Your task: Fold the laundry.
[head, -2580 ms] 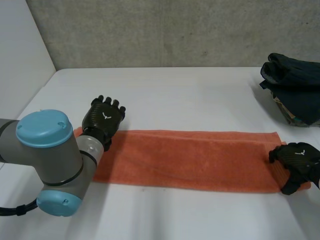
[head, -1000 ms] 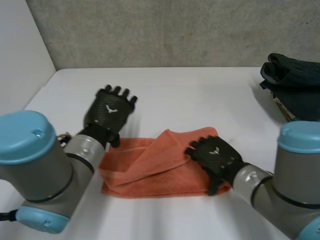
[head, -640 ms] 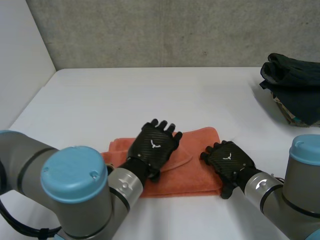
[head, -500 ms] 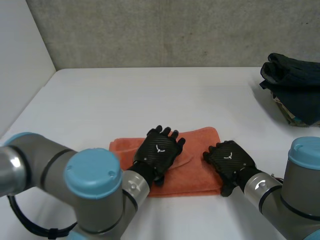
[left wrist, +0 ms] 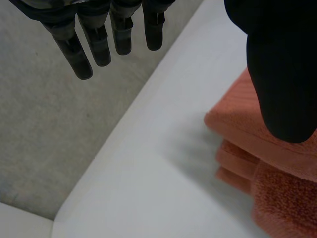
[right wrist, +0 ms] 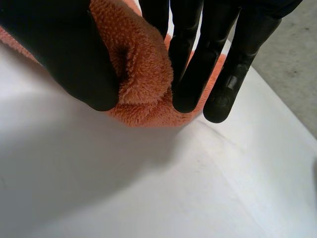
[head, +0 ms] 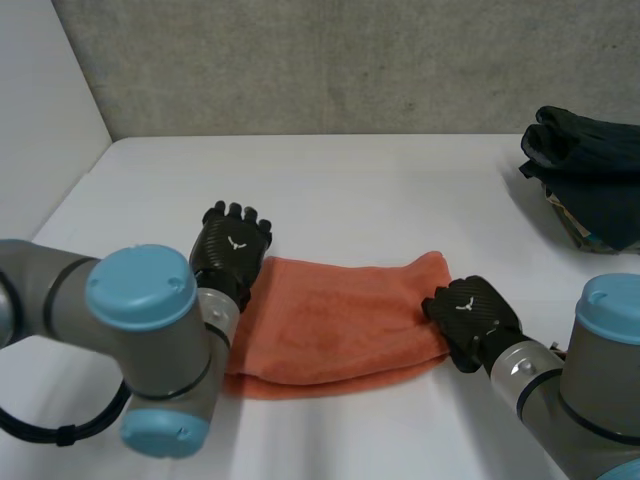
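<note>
The right hand (head: 468, 315) pinches the right end of the towel (head: 335, 315), a roll of cloth caught between its thumb (right wrist: 64, 49) and straight fingers (right wrist: 190, 59). The folded orange towel lies on the table (head: 380, 190) between the two hands. The left hand (head: 232, 252) hangs at the towel's far left corner, its fingers (left wrist: 99, 42) straight and holding nothing. Dark clothes (head: 585, 170) are piled at the far right, well apart.
</note>
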You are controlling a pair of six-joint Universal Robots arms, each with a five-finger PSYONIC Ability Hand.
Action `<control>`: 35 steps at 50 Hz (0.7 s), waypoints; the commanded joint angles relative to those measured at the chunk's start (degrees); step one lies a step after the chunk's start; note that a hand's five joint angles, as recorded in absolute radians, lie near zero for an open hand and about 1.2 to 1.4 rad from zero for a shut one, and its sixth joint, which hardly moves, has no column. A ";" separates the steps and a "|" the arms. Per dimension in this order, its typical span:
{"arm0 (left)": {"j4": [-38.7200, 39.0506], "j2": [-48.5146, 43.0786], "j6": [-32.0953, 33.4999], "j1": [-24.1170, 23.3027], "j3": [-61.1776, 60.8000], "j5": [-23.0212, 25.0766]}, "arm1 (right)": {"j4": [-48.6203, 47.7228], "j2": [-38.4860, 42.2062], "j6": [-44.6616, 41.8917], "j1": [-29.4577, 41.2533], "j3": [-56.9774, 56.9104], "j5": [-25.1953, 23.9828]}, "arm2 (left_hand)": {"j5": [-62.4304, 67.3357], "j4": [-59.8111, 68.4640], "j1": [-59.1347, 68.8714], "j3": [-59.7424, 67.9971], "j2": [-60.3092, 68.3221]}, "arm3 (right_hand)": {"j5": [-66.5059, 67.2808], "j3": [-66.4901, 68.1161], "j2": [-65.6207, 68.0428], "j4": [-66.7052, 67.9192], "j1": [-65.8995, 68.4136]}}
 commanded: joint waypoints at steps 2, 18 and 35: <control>0.00 9.94 -0.25 0.08 -6.72 0.26 | 8.20 -5.36 -8.75 -0.90 -0.59 3.59 | -2.47 -1.39 -0.94 -1.72 -1.28 | 15.90 12.21 14.17 11.98 31.12; 0.00 14.95 -2.53 1.14 -10.68 0.61 | 5.76 -3.09 -20.81 14.02 -13.59 -5.88 | -2.64 -1.55 -1.11 -1.88 -1.45 | 15.90 12.21 14.17 11.98 31.12; -0.09 15.13 -5.17 1.14 -8.75 0.35 | -0.58 10.11 -5.19 26.26 -22.39 0.43 | -2.64 -1.55 -1.11 -1.88 -1.45 | -54.10 -57.79 -55.83 -58.02 -38.88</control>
